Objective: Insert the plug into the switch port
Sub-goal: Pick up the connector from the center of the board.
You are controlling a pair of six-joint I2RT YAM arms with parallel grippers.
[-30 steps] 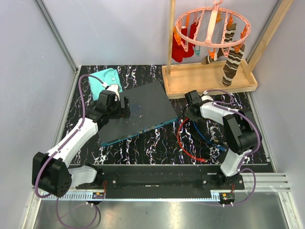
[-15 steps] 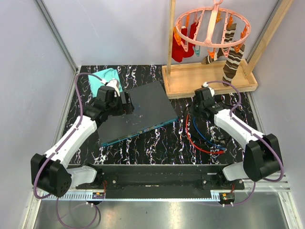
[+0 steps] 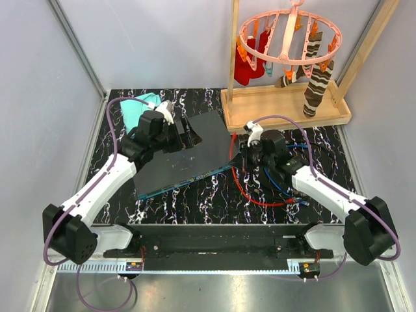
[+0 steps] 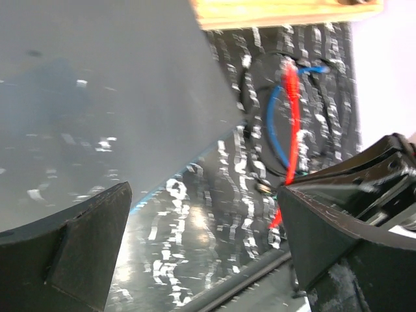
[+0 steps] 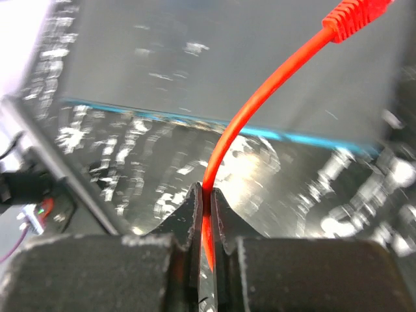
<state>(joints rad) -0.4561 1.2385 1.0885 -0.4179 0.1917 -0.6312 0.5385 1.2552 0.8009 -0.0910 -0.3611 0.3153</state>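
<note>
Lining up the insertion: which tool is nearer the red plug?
Right. The right tool is shut on the red cable leading to the plug. The left tool hangs open over the switch, away from it.

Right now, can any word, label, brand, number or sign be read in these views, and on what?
None readable.
The switch shows no legible print; its teal edge is blurred in both wrist views.
The red cable carries no visible marking.
</note>
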